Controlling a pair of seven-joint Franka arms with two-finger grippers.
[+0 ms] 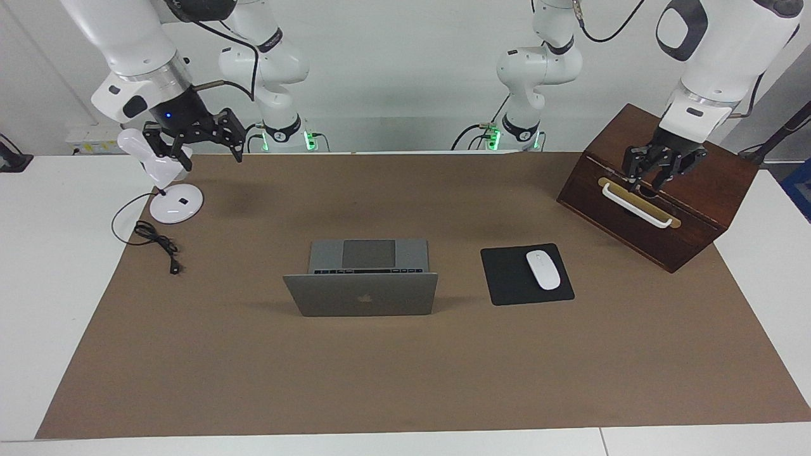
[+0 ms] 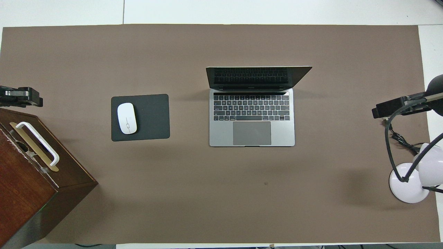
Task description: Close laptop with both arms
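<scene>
While the laptop (image 1: 361, 286) stands open near the middle of the tabletop (image 1: 405, 380), on the brown mat (image 1: 253, 367), no gripper touches it. Its lid is upright, with the dark logo turned away from the robots, and its keyboard deck lies flat toward the robots' edge of the tabletop. In the overhead view the laptop (image 2: 252, 110) shows its keys and its large trackpad, and the screen is dark.

The left gripper (image 1: 659, 168) hangs beside the wooden box (image 1: 665, 209), which stands at the corner of the mat by the robots' edge, toward the left arm's end of the tabletop. Its fingers are drawn near to each other, well clear of the white handle (image 1: 637, 206) of the box; I cannot tell if they meet fully.

The right gripper (image 1: 193, 136) is in the air over the side of the mat at the right arm's end, about midway between the robots' edge and the far edge. Its fingers are spread wide and hold nothing. Nearer the robots' edge is the small white desk lamp (image 1: 168, 196), with its black cable (image 1: 155, 240) lying on the mat.

Between the laptop and the box lies a black mouse pad (image 1: 513, 278) with a white mouse (image 1: 543, 270) on it.
</scene>
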